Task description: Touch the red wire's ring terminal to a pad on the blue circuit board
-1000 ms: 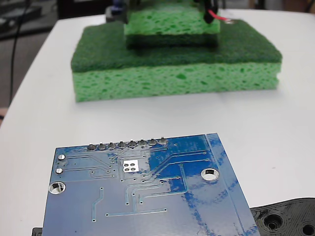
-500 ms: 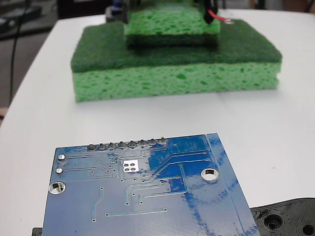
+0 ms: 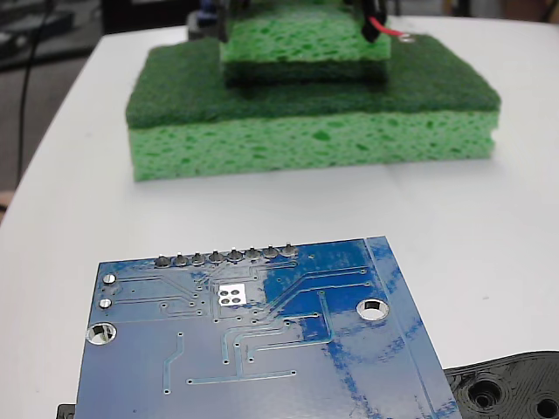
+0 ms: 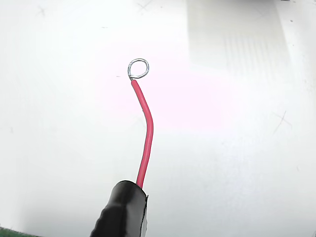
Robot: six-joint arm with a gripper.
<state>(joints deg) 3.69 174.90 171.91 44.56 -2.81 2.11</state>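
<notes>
In the fixed view the board fills the near foreground, lying flat on the white table, well apart from the wire at the far end. Along its far edge runs a row of solder blobs; just below them, left of the board's middle, sits the pad, bare and untouched. Silver-rimmed holes show at the left and right of the board. At the lower right corner a black plastic piece with holes lies just beside the board.

Behind the board, two green sponges are stacked: a large one with a smaller one on top. Above the small sponge's right end, at the picture's upper edge, the black sleeve reaches down, and the wire pokes out of it toward the right, ending in the ring over the sponges.

In the wrist view the sleeve rises from the bottom edge, left of centre. The wire leaves it and curves up and slightly left to the ring, which hangs free above plain white table; no board shows there.

The gripper's fingers do not show in either view, so I cannot tell whether they are clenched on the sleeve or released.
</notes>
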